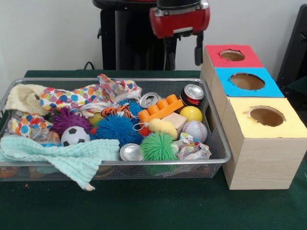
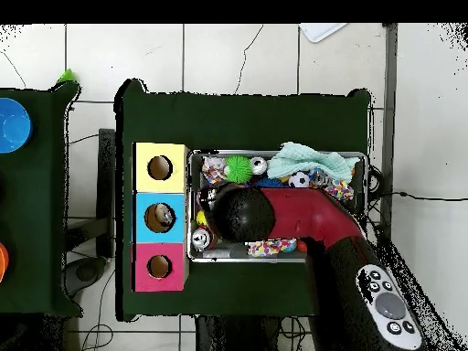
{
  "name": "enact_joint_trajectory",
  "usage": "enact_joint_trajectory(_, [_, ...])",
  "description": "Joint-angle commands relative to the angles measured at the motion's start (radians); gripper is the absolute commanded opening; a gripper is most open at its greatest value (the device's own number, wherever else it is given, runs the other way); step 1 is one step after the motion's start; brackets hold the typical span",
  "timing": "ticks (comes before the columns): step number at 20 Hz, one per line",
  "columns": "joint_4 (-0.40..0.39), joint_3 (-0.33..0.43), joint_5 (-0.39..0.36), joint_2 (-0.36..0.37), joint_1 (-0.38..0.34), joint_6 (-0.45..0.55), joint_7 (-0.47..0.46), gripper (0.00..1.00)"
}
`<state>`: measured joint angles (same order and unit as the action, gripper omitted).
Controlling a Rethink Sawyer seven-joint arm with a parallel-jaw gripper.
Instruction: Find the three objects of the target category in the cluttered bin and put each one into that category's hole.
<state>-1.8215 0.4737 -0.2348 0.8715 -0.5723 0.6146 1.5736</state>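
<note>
One clear crinkly plastic container [image 1: 44, 138] shows in the cluttered bin [image 1: 144, 163], at lower left of the front view, wedged between a dotted paper wad [image 1: 24, 126] and a soccer ball [image 1: 75, 136]. It is too crumpled for me to tell which way it points. The bin's long axis runs left to right. It also holds a mint cloth [image 1: 62, 155], a blue spiky ball [image 1: 115, 128], a green spiky ball [image 1: 158, 146], a silver can [image 1: 131, 152] and a baseball [image 1: 195, 130]. The hole [image 1: 247, 81] of the blue-topped box sits at right, between the red-topped and yellow-topped boxes. My gripper [image 1: 183, 50] hangs at top centre; it is wide open.
</note>
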Motion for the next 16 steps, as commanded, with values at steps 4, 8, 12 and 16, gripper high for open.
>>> enact_joint_trajectory(4, [0.215, 0.069, -0.130, -0.064, -0.075, 0.233, -0.280, 1.00])
enact_joint_trajectory(8, [0.300, 0.106, -0.169, -0.102, -0.101, 0.274, -0.344, 1.00])
enact_joint_trajectory(12, [0.403, 0.127, -0.231, -0.151, -0.113, 0.309, -0.406, 1.00])
enact_joint_trajectory(16, [0.478, 0.145, -0.296, -0.200, -0.125, 0.308, -0.460, 1.00])
